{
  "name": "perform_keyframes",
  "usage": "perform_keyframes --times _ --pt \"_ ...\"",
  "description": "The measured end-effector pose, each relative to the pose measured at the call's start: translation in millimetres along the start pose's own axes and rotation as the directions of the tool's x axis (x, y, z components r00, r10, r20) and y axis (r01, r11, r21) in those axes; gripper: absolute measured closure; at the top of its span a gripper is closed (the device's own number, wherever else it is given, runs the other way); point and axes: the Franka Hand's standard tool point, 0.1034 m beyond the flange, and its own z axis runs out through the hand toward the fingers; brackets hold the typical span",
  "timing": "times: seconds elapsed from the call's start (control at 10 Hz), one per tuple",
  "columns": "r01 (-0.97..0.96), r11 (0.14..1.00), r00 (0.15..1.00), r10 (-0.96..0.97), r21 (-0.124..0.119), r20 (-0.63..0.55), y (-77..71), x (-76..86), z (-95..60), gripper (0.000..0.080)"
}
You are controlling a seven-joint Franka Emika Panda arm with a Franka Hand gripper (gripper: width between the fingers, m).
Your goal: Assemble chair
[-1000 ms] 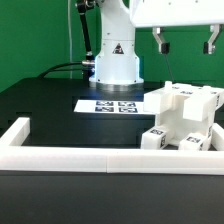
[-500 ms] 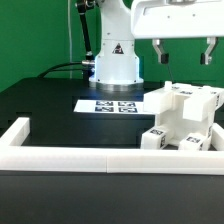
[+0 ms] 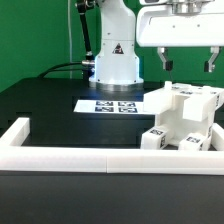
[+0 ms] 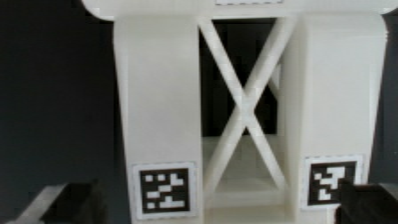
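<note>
The gripper (image 3: 189, 62) hangs with its fingers (image 3: 166, 62) spread wide and nothing between them. The chair (image 3: 185, 118) lies tipped over below it, not yet touched, its top just under the fingertips. Beyond the chair, on the side away from the arm's base, runs the rail (image 3: 100, 157).

The chair looks like hard moulded plastic: stiff, probably light for its bulk, and smooth enough to slide in the pads if pinched weakly. In the wrist view, two square bars (image 4: 157, 100) run away from the hand, with a thin crossed brace (image 4: 240, 95) between them. The flat, parallel faces of a bar seem the soundest place to take hold. The brace looks too slender and slanted to grip, and the tags (image 4: 164, 188) are best left uncovered.

Against the earlier frames, the gripper has come down steadily towards the chair, its jaws as wide as before. The chair itself has not shifted.
</note>
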Motion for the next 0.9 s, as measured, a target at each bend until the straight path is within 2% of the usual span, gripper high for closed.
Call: perform_keyframes --times 0.3,0.5,0.8,0.9 --pt "0.129 0.992 0.992 -0.129 0.003 -0.006 0.0 -21.9 5.6 0.0150" --pt "0.096 0.995 0.995 -0.096 0.006 0.002 -0.2 -29.5 5.9 0.0150" --pt "0.108 0.994 0.994 -0.108 0.005 -0.003 0.8 -30.8 7.8 0.0150" --pt "0.128 0.992 0.992 -0.128 0.005 -0.014 3.8 -42.1 12.9 0.0150"
